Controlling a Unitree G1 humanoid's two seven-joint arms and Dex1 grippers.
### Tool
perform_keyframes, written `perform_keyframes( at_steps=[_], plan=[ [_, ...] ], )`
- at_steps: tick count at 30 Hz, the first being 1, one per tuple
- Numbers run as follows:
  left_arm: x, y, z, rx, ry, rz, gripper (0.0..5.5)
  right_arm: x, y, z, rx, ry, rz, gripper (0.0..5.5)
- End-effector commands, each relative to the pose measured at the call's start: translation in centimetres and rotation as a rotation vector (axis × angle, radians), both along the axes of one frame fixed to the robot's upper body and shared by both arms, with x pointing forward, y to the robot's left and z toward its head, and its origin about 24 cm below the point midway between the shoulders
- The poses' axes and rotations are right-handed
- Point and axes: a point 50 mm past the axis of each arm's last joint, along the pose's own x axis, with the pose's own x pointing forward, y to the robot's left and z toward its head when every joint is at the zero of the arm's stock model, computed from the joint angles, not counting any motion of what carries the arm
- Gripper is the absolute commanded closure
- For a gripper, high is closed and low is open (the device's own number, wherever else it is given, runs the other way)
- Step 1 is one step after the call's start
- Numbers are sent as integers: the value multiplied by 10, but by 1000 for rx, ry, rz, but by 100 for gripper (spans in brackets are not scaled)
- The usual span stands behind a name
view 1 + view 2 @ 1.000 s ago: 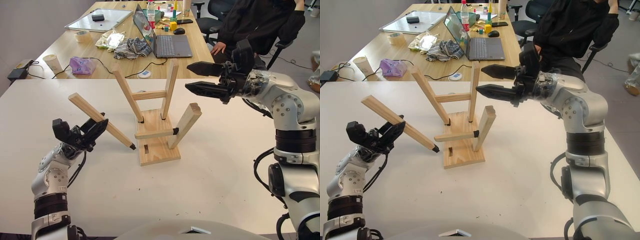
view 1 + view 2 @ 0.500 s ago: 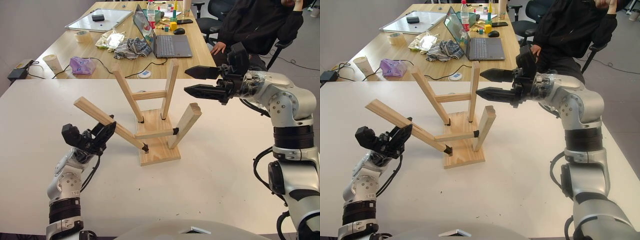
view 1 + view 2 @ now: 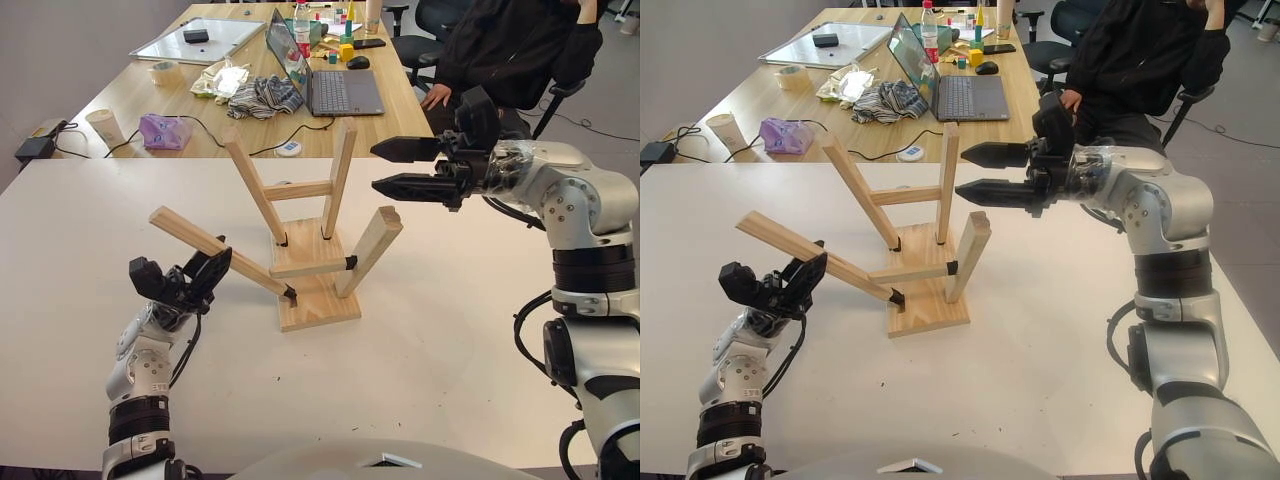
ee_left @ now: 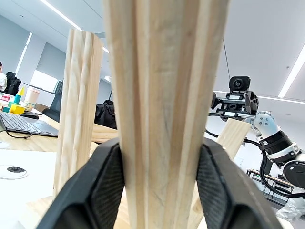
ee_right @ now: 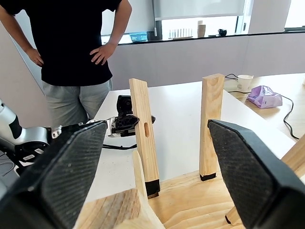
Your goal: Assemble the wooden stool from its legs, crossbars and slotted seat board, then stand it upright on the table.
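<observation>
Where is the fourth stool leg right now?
In the left eye view the fourth leg slants up to the left, clamped in the left gripper, its black-tipped lower end at the seat board's left edge.

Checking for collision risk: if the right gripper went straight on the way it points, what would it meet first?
Probably the loose leg held by the left gripper: the right wrist view shows it between the right gripper's open fingers. The nearer upright leg seems off to one side, but depth is unclear.
</observation>
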Motion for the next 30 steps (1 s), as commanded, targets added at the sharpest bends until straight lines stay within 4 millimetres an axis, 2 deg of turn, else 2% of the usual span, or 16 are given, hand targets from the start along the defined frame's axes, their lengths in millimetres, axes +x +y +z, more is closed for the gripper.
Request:
perform_keyframes(
  at_steps=[1, 4, 10, 17, 23, 30],
  plan=[
    [0, -3, -3, 35, 26, -54, 344, 0, 1, 8, -24, -29, 1, 162],
    [-3, -1, -5, 92, 38, -79, 344, 0, 1, 8, -26, -29, 2, 162],
    [4, 2, 0, 264, 32, -190, 344, -2, 1, 6, -22, -27, -1, 162],
    [25, -10, 17, 351, -17, -298, 344, -5, 2, 3, -22, -23, -1, 162],
    [29, -18, 37, 452, -75, -318, 344, -8, 2, 1, -21, -24, -15, 162],
    [34, -34, 49, 596, -121, -326, 344, -10, 1, -2, -9, -18, -34, 162]
  ],
)
